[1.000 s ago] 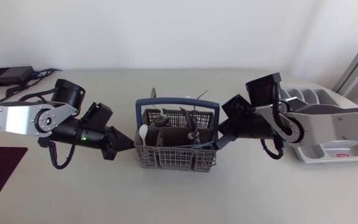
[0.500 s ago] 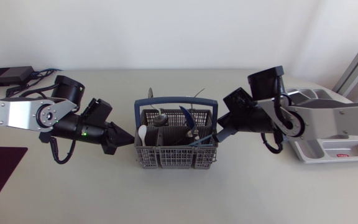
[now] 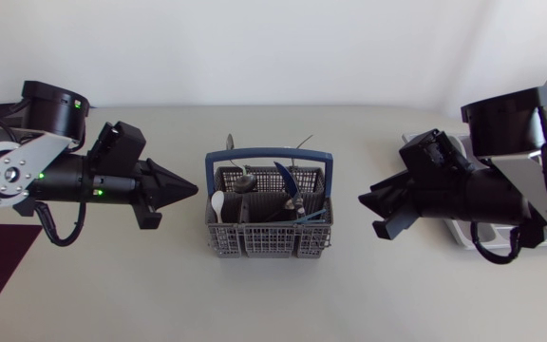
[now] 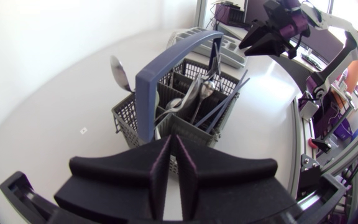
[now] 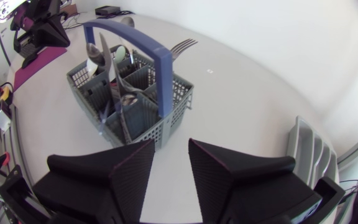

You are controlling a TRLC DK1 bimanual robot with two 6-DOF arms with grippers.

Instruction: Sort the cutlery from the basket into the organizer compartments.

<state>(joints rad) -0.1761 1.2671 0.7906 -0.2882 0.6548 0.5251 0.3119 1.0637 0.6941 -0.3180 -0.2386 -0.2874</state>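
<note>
The pale beige table carries the grey plastic mesh basket with a blue arched handle at its middle, squarely between the two arms. The basket's long side and handle run along the line joining them. The light grey compartmented organizer lies beyond the basket on the right, partly under the right arm. The left arm is stretched level, as is the right, both pointing inward. The left gripper has its fingers pressed together on nothing, its tip just beside the basket's end wall. The right gripper stands moderately spread and empty, somewhat farther off. The cutlery stands upright or leaning in the basket: a white spoon at the left end, a blue-tinted knife toward the right. With jaws parted and the organizer on its side, the right arm looks better placed to pick from above.
</note>
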